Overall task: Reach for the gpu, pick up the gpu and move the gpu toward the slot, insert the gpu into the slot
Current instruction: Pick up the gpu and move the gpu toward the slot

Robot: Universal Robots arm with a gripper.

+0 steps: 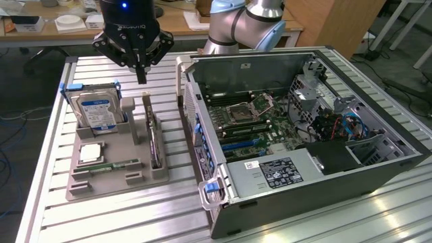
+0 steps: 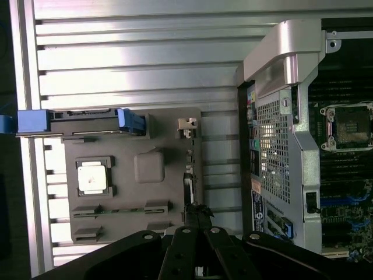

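ROBOTIQ brand name, upright, on pincer [image 1: 141, 77] body.

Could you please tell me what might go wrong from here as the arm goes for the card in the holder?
The gripper's shut fingers hang above the thin black circuit card standing on edge in the grey holder; descending shut, they could strike its top edge. The blue-labelled silver hard drive stands close by, so the gripper's wide body might clip it.

Wooden desk [image 1: 172, 21] behind; cables [image 1: 399, 81] on grey floor [image 1: 15, 139].
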